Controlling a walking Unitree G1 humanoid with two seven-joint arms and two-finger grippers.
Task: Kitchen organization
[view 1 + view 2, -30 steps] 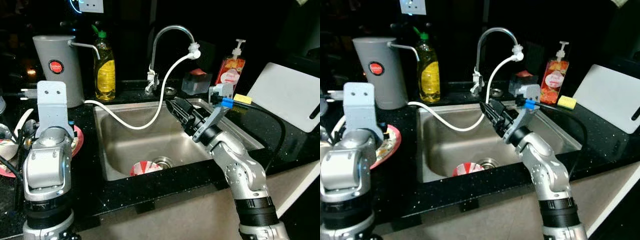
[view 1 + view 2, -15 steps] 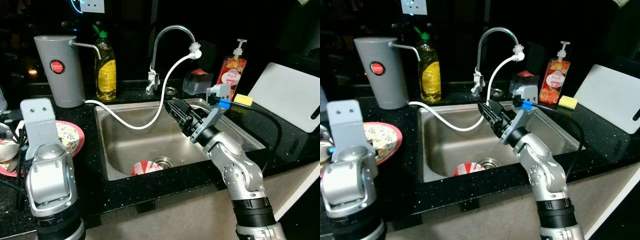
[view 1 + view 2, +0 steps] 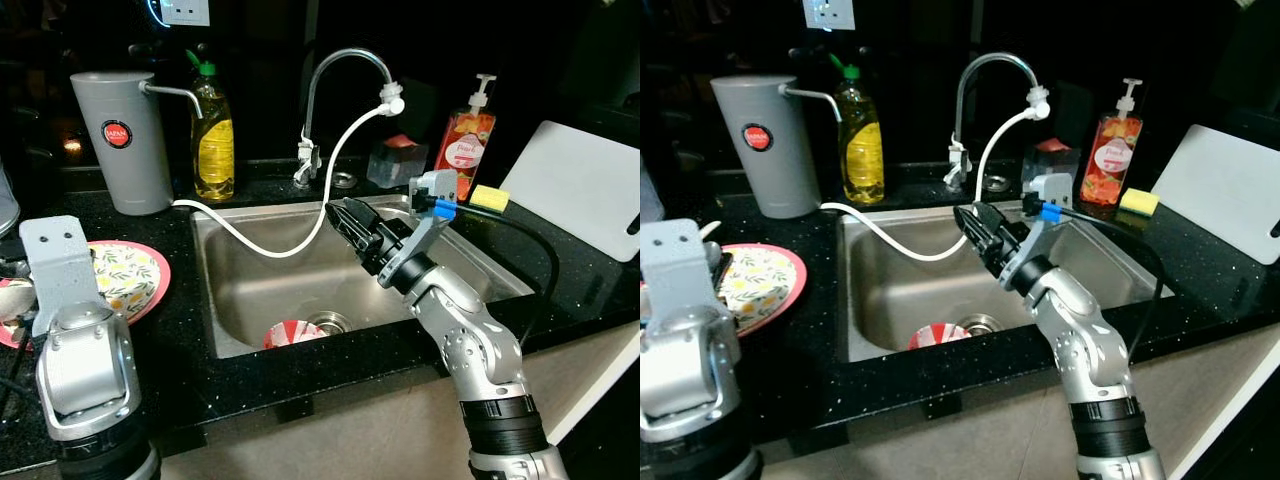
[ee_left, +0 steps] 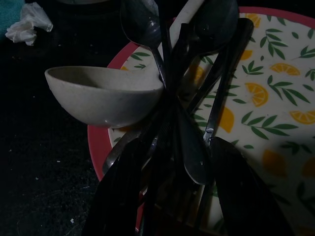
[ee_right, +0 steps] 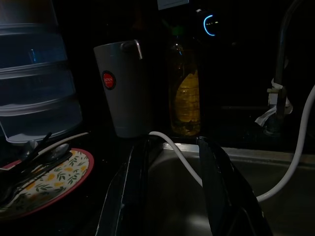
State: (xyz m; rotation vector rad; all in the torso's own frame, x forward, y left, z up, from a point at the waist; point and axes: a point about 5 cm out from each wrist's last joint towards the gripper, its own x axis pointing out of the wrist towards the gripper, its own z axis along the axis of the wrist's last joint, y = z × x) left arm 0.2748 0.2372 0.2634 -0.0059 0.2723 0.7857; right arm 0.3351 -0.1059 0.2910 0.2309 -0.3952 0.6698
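- Left wrist view is showing our left gripper (image 4: 170, 191) hanging over the red-rimmed lemon plate (image 4: 275, 147) on the counter left of the sink; a bundle of dark spoons (image 4: 197, 98) is lying between its fingers, but we can't tell if they're clamping it or just sitting around it. A beige ladle (image 4: 101, 96) is sitting on the plate just beside the spoons.
- Our right gripper (image 3: 350, 218) is hovering over the sink (image 3: 480, 265), fingers spread and grasping nothing, pointing back-left toward the soap bottle and grey jug.
- A red-and-white dish (image 3: 293, 333) is lying at the bottom of the sink by the drain, near the front wall.
- We're guessing the step is clearing the cutlery off the plate; next we'd be needing a firm pinch on the bundle and a straight lift so the spoons aren't sliding out or tipping the ladle.
- Labels: the grey jug (image 3: 118, 140) at the far left is wearing a red round badge reading "JAPAN"; the pump bottle (image 3: 465, 135) label reads "Peach". The yellow dish soap bottle (image 3: 212, 140) shows nothing legible.
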